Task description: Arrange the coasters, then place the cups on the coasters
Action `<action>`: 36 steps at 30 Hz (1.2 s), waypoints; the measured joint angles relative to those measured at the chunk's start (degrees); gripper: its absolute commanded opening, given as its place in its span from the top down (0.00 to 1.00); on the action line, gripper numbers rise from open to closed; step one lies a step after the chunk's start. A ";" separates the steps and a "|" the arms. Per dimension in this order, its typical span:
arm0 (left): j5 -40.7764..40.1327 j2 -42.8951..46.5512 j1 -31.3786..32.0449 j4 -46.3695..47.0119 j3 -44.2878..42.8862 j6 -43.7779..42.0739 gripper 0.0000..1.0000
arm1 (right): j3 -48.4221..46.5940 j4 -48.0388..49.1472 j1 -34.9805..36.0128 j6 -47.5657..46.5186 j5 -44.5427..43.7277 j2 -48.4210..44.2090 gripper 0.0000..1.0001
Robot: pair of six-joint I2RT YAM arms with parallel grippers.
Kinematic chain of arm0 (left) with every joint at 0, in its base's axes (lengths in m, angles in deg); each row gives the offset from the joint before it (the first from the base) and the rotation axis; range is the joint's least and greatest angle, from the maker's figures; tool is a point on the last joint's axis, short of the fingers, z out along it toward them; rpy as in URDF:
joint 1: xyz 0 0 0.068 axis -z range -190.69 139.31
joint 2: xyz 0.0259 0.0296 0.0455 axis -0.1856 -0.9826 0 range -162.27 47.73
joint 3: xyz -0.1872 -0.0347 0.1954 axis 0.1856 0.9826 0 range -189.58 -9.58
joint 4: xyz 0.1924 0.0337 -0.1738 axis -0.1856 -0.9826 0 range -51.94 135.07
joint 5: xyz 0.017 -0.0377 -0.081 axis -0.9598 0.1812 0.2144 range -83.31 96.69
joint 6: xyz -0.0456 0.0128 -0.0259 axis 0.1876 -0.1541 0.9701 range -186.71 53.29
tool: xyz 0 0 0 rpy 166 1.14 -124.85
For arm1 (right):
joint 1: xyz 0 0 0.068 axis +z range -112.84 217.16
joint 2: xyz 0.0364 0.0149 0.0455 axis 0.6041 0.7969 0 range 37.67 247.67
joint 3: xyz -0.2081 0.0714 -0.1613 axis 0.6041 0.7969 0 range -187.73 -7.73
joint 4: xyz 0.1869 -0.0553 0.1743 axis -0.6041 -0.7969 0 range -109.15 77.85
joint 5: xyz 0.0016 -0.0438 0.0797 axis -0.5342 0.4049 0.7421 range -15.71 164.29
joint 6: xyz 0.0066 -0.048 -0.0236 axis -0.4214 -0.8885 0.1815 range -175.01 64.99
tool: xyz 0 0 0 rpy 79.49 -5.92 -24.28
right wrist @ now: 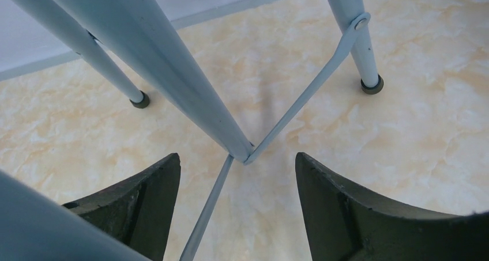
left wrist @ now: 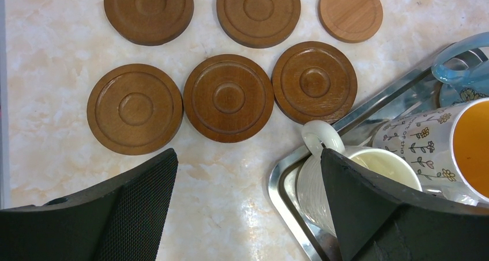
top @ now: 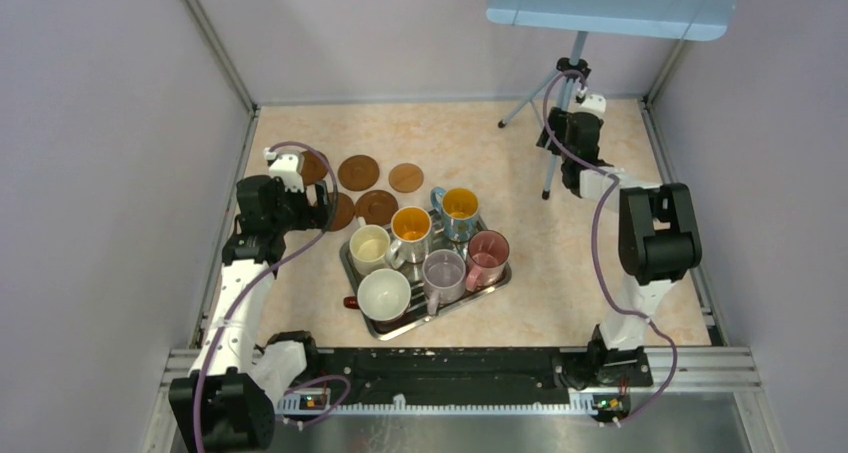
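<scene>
The left claw (top: 310, 206) hangs above the left part of the table (top: 570, 273), its jaws spread as wide as they go, with nothing between them. In the left wrist view the left claw (left wrist: 248, 157) looks down at a slant. Its left finger is over bare tabletop, and its right finger is over the far-left corner of the silver tray (left wrist: 286, 199), in front of the cream mug (left wrist: 369, 163). Whether that finger touches the mug cannot be told.

The six coasters lie flat on the table, just far-left of the tray, the three in the near row touching or nearly touching. Five brown coasters (left wrist: 228, 97) sit in two rows, and the smaller tan coaster (left wrist: 350, 11) ends the far row on the right. None carries a cup.

All six cups stand upright on the tray (top: 462, 301): the cream mug (top: 370, 245), the orange-lined mug (top: 411, 225), the blue-handled mug (top: 460, 205), the pink mug (top: 488, 248), the lilac mug (top: 444, 270) and the wide white mug (top: 384, 295) at the near-left.

The right claw (top: 559, 134) is at the far right, up among the legs of a pale blue tripod (top: 548, 168). In its wrist view the right claw (right wrist: 236, 157) is released, its jaws well apart. A thin tripod brace (right wrist: 305, 94) crosses the gap between them, ungripped.
</scene>
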 measured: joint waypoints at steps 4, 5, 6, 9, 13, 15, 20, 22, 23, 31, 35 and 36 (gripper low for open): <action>0.11 -0.39 0.00 -0.02 0.00 0.00 0.01 | -2.56 0.66 -1.07 -1.03 1.05 2.43 0.28; 0.13 -0.48 0.00 0.00 0.00 0.00 0.01 | -3.41 0.74 -1.38 -1.36 1.42 3.17 0.28; 0.13 -0.52 0.00 -0.02 0.00 0.02 0.01 | -4.04 0.76 -1.64 -1.60 1.77 3.82 0.28; 0.15 -0.55 0.00 0.02 0.00 0.00 0.01 | -5.90 0.68 -2.62 -2.58 3.17 5.66 0.28; 0.15 -0.63 0.00 0.00 0.00 0.00 0.01 | -8.39 0.66 -4.09 -3.63 5.03 7.98 0.26; 0.17 -0.63 0.00 0.00 0.00 0.00 0.01 | -9.07 0.31 -4.81 -4.09 6.10 8.70 0.25; 0.61 -1.20 0.00 -0.02 0.00 -0.31 0.01 | -10.36 -1.81 -6.32 -5.49 9.92 8.98 0.23; 0.98 -1.62 0.00 -0.02 0.00 -0.72 0.01 | -10.38 -2.29 -6.84 -6.27 12.13 8.98 0.22; 1.25 -1.79 0.00 -0.02 0.00 -0.94 0.01 | -10.36 -2.73 -7.06 -6.69 13.18 8.98 0.22; 6.54 -6.71 0.00 -2.86 -3.17 -6.84 0.01 | -5.88 -9.60 -8.15 -10.86 21.99 0.46 0.20; 11.65 -11.89 0.00 -4.90 -8.28 -11.30 0.01 | -5.27 -13.46 -8.15 -12.79 27.12 -6.23 0.21; 13.33 -13.53 0.00 -5.40 -9.92 -12.13 0.01 | -5.27 -14.36 -8.15 -13.09 28.68 -7.61 0.21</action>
